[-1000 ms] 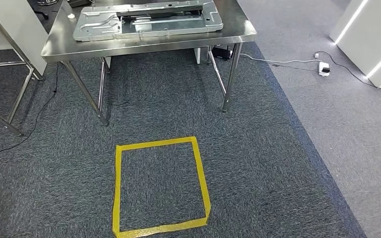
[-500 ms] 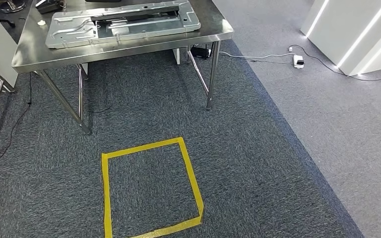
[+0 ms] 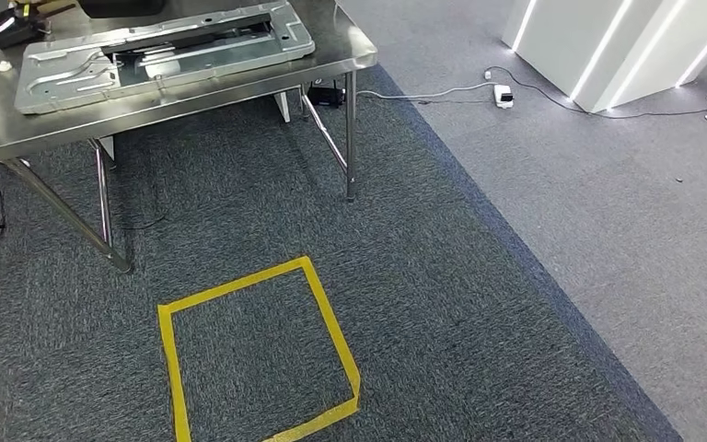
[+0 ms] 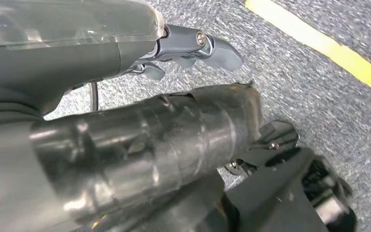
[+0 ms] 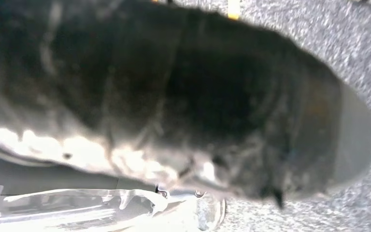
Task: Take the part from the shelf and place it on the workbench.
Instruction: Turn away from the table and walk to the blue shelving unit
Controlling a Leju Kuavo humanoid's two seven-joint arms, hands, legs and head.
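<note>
lying on workbench (image 3: pixel 350 57): metal part (image 3: pixel 161 51)

One steel table (image 3: pixel 350 63) stands on the carpet, and three of its legs can be seen. One large metal plate (image 3: pixel 64 78) lies flat on the tabletop. One small white round thing (image 3: pixel 3 65) sits near the plate's left end, and one dark object (image 3: pixel 14 26) lies behind it. One square of yellow tape (image 3: pixel 330 318) is stuck to the carpet. One white power strip (image 3: pixel 503 95) lies on the grey floor, with cables running to it.
</note>
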